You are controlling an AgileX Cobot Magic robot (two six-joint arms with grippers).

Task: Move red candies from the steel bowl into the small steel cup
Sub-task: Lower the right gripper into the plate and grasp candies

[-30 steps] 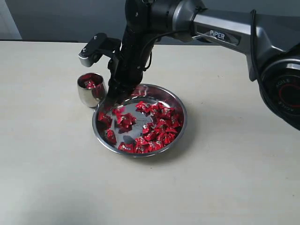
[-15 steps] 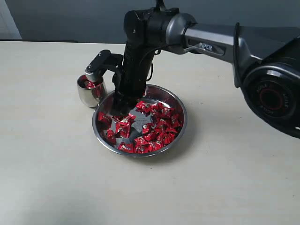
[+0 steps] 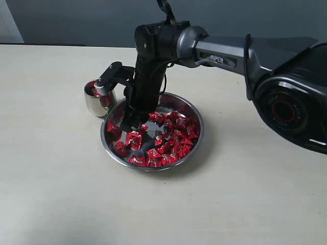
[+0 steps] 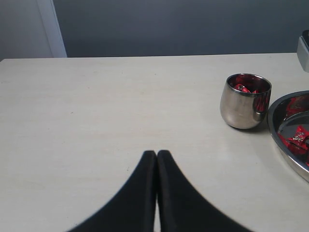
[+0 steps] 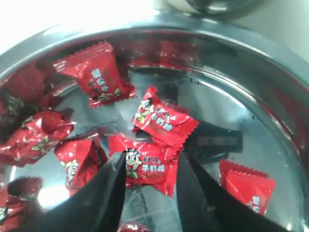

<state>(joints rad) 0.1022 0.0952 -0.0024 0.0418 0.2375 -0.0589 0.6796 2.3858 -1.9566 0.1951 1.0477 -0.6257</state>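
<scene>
The steel bowl (image 3: 200, 124) holds many red candies (image 3: 172, 137). My right gripper (image 3: 134, 123) reaches down into the bowl's left side. In the right wrist view its fingers (image 5: 150, 166) stand open on either side of one red candy (image 5: 153, 170) lying on the bowl floor (image 5: 227, 111), with more candies around it. The small steel cup (image 3: 97, 103) stands just left of the bowl with a few red candies (image 4: 244, 88) inside. My left gripper (image 4: 157, 153) is shut and empty, hovering over bare table short of the cup (image 4: 243, 106).
The right arm (image 3: 230, 51) stretches from the right edge across the back of the table. Pale tabletop (image 3: 61, 178) surrounds bowl and cup. A grey wall (image 4: 169, 26) runs behind the table's far edge.
My right gripper has come down from beside the cup into the bowl's left part, and its jaws have widened around a candy. The left gripper has not moved.
</scene>
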